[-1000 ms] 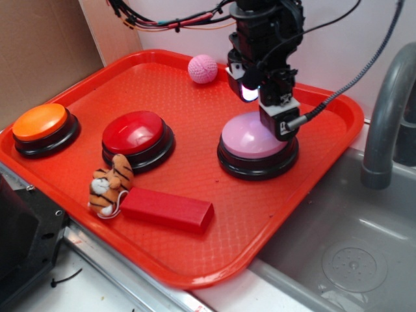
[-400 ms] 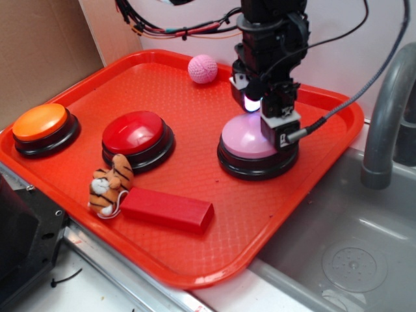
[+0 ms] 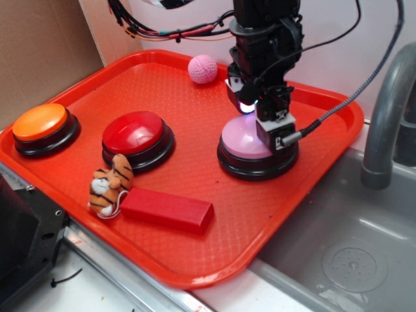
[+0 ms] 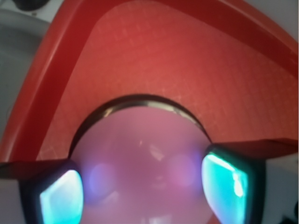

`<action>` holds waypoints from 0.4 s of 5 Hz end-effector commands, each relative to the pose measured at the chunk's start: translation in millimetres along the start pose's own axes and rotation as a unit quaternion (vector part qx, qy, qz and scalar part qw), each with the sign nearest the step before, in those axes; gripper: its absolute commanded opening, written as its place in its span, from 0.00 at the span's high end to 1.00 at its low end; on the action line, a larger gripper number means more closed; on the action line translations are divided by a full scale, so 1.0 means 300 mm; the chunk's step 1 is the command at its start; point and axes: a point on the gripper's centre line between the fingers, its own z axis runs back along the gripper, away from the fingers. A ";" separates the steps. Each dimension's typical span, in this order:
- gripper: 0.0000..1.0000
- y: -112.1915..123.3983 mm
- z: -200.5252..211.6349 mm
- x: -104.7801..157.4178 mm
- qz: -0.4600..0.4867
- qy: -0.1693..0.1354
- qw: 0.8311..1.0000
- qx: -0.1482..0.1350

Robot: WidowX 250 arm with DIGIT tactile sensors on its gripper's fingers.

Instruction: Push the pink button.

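Exterior view: my gripper (image 3: 260, 116) stands upright over the pink button (image 3: 244, 140), which sits on the right half of the red tray (image 3: 195, 260), well apart from the red button (image 3: 136, 133) and the orange button (image 3: 40, 122) to its left. The small pink knitted ball (image 3: 203, 69) lies near the tray's far rim, behind the target. A toy tiger (image 3: 109, 185) and a red block (image 3: 167, 209) lie near the front edge. The tray rests on the counter beside a sink (image 3: 351, 253) with a grey faucet (image 3: 383, 117).

Wrist view: the pink button (image 4: 140, 163) fills the lower centre, its black base ring showing as an arc against the tray's textured floor. My two fingertips (image 4: 60, 198), lit teal, flank the dome at left and right; the jaws stand apart with nothing between them but the cap below. Whether the tips already touch the dome cannot be told from either view.

Handling: the cap looks like a hard, glossy plastic dome, so I judge it stiff and slippery, with contact likely to skid off if made toward the edge. No hold is needed; a straight downward press near the crown should travel the cap into its base. The wide base looks stable against tipping.
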 end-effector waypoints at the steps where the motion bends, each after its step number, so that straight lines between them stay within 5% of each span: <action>1: 0.00 0.006 0.157 -0.010 -0.005 -0.045 0.999 0.022; 2: 0.00 0.000 0.207 -0.010 -0.009 -0.056 0.998 0.031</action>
